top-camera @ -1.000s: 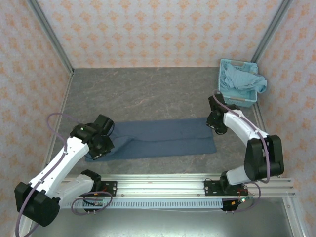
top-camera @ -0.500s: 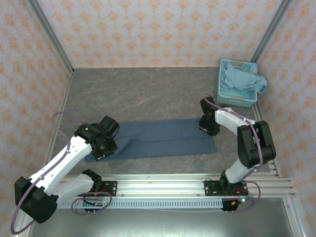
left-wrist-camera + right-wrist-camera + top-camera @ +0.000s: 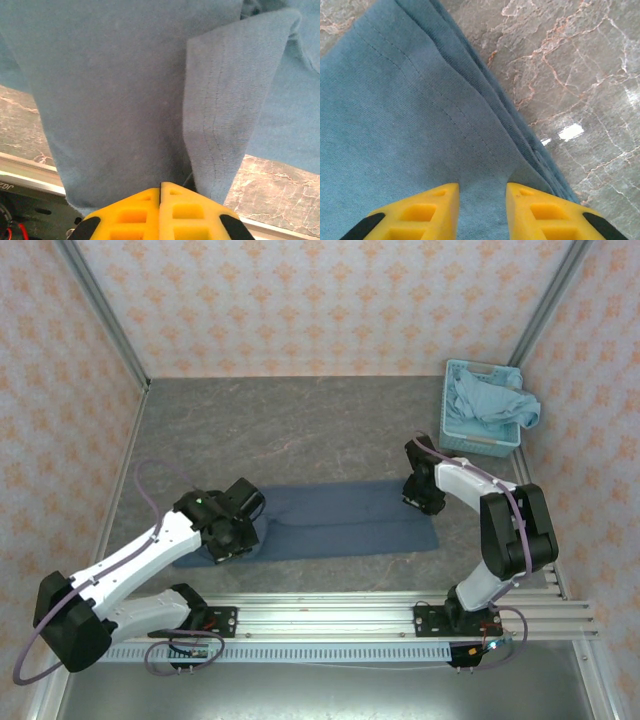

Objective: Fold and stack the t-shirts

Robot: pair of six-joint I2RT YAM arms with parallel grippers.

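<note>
Slate-blue t-shirt (image 3: 340,520), folded to a long strip, lies on the table (image 3: 300,420) between the arms. Left gripper (image 3: 160,186) is clamped on its raised left end; right gripper (image 3: 482,192) is part open at the right edge. Step in hand, by judgement: the crosswise fold, which calls for carrying one end over the other.

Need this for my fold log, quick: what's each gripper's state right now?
Left gripper: closed, pinching the dark t-shirt.
Right gripper: part open at the same shirt's other end.
</note>
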